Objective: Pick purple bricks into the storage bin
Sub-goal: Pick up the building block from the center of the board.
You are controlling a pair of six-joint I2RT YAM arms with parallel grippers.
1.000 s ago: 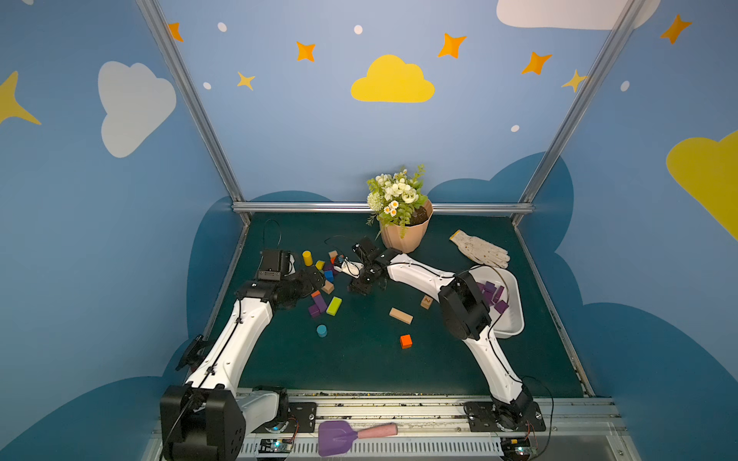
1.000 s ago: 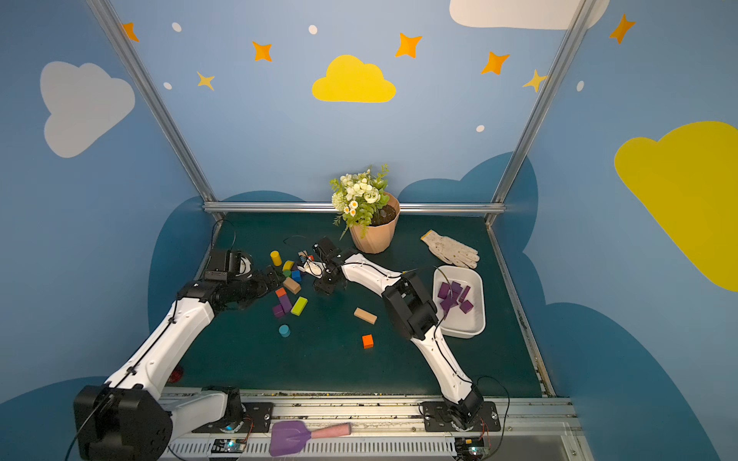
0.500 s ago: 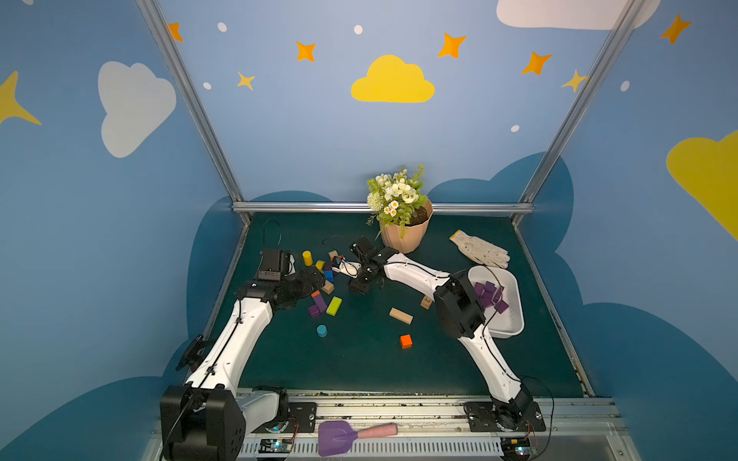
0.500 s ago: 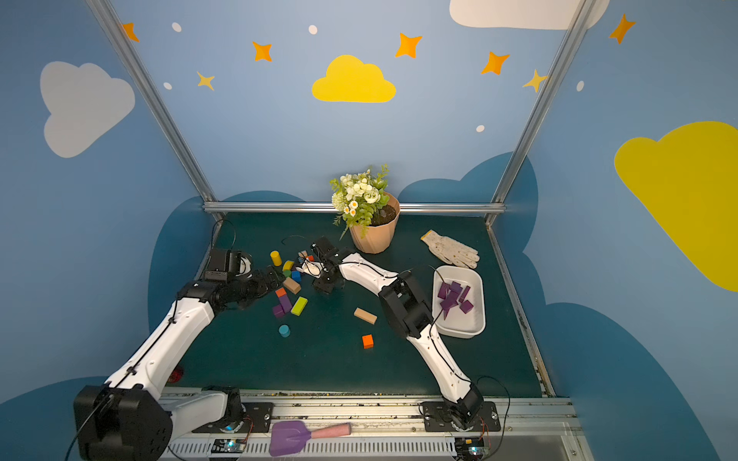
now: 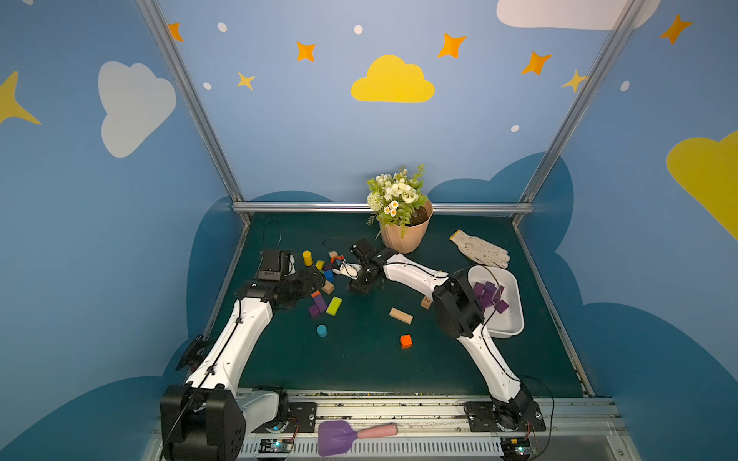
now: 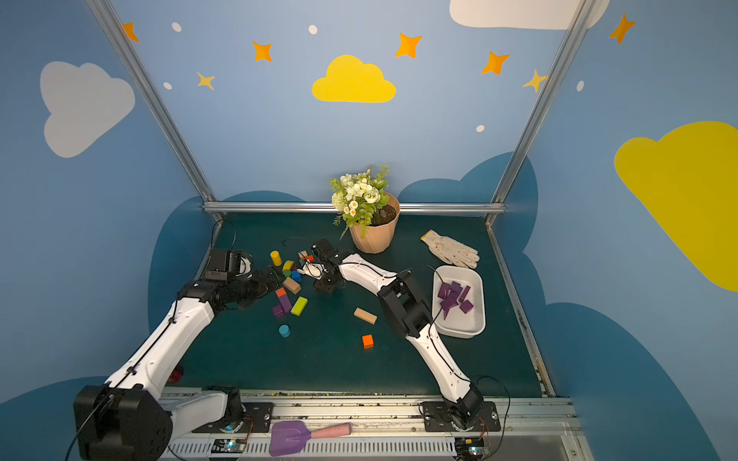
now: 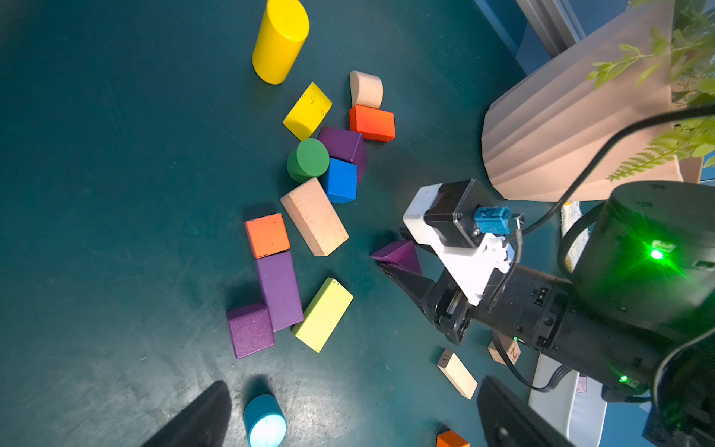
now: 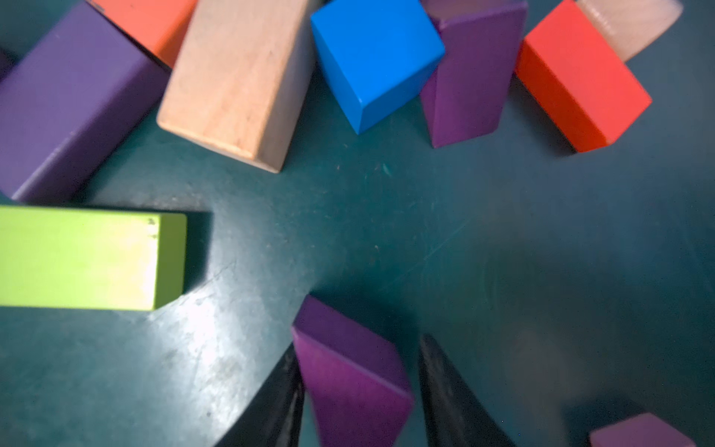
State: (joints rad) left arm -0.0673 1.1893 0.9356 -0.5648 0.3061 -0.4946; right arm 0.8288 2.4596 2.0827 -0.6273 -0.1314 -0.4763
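Blue walls [image 5: 299, 139], yellow cloud [image 5: 392, 82], orange stars [image 5: 451, 46], alu frame posts [image 5: 192, 99], dark teal mat [image 5: 359, 367]

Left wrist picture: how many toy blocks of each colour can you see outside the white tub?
Purple bricks: 4
Bare wood blocks: 4
Orange or red blocks: 3
Yellow blocks: 2
Green block: 1
Lime block: 1
Blue block: 1
Teal block: 1
Total: 17

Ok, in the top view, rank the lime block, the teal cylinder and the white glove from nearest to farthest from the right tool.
From the right tool:
1. lime block, just to its left and nearer the front.
2. teal cylinder, farther front-left.
3. white glove, far right, toward the back.
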